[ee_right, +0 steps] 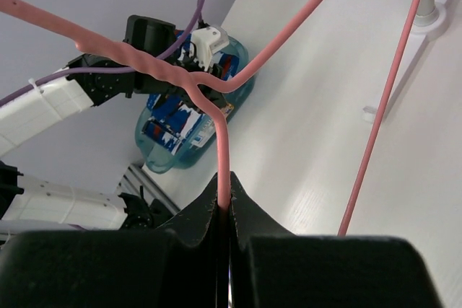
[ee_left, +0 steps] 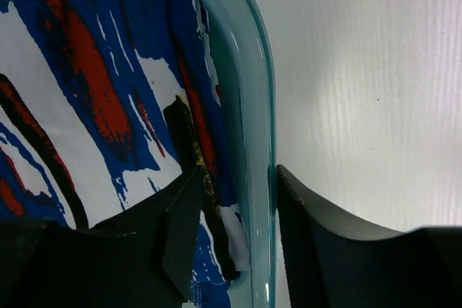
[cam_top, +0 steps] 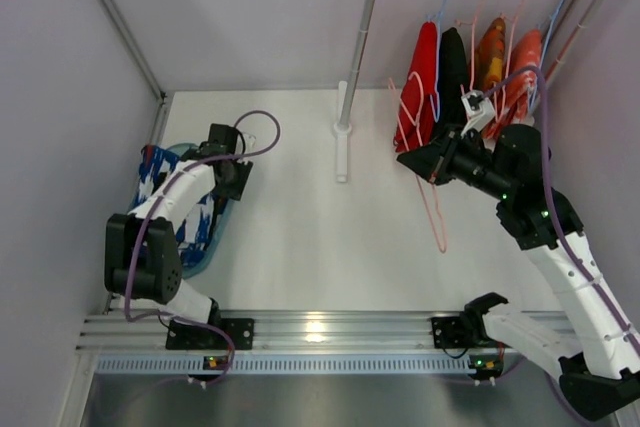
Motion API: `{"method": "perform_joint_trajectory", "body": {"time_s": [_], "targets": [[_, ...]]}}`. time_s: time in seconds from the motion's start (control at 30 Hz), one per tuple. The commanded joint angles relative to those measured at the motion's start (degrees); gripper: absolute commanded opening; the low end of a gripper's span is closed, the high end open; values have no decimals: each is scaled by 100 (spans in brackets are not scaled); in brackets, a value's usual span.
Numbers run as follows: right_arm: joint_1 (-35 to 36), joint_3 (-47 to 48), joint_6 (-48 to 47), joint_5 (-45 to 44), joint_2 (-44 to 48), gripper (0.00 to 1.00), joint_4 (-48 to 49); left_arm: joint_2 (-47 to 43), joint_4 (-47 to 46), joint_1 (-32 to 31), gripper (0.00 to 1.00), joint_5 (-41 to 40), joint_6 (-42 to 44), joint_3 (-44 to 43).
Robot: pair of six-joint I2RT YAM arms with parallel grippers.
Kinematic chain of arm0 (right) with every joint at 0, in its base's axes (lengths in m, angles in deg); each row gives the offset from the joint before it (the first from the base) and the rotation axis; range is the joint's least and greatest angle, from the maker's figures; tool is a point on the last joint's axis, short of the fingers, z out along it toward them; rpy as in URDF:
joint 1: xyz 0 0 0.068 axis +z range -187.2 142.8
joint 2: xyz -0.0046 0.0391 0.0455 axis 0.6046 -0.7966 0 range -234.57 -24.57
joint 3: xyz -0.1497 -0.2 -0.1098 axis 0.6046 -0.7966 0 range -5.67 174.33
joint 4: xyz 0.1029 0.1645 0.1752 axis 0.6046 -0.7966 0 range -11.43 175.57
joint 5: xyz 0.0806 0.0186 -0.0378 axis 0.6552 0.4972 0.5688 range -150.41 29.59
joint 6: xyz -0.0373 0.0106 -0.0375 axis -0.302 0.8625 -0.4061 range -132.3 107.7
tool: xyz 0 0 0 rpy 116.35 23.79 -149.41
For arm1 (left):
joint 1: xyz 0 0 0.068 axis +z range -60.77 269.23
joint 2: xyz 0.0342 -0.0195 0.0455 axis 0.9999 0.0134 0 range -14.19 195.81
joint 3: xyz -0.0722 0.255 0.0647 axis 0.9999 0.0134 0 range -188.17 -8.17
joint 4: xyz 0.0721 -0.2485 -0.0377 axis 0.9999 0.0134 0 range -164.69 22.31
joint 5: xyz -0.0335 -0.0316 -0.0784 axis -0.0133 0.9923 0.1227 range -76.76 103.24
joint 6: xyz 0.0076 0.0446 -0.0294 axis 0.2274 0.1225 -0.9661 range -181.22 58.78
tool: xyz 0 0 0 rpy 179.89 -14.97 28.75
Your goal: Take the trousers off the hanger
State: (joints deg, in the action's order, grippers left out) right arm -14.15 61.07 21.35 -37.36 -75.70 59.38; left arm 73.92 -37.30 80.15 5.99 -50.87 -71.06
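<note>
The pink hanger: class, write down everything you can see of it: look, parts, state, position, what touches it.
The hanger is thin pink wire, smooth as if coated, with a twisted neck where its strands wrap together and straight arms spreading from it. It is bare, no garment on it. The right gripper is shut on one strand just below the twist, holding it in the air over the white table.
</note>
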Motion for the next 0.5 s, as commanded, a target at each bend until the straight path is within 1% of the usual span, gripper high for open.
{"method": "perform_joint_trajectory", "body": {"time_s": [0.0,0.2,0.3,0.37,0.43,0.47], "targets": [[-125,14,10,121,112,0,62,144,-434,29,49,-637,-15,-197],[-213,67,1,68,191,0,-61,285,-785,117,45,-1138,-94,-346],[-239,102,10,60,200,0,-114,346,-856,196,46,-1227,-86,-513],[-274,164,71,-11,192,0,-184,355,-838,214,57,-1078,-68,-601],[-380,251,142,-125,174,0,-307,259,-707,223,71,-806,-138,-759],[-432,260,272,-116,174,0,-325,163,-672,223,92,-422,-165,-794]]}}
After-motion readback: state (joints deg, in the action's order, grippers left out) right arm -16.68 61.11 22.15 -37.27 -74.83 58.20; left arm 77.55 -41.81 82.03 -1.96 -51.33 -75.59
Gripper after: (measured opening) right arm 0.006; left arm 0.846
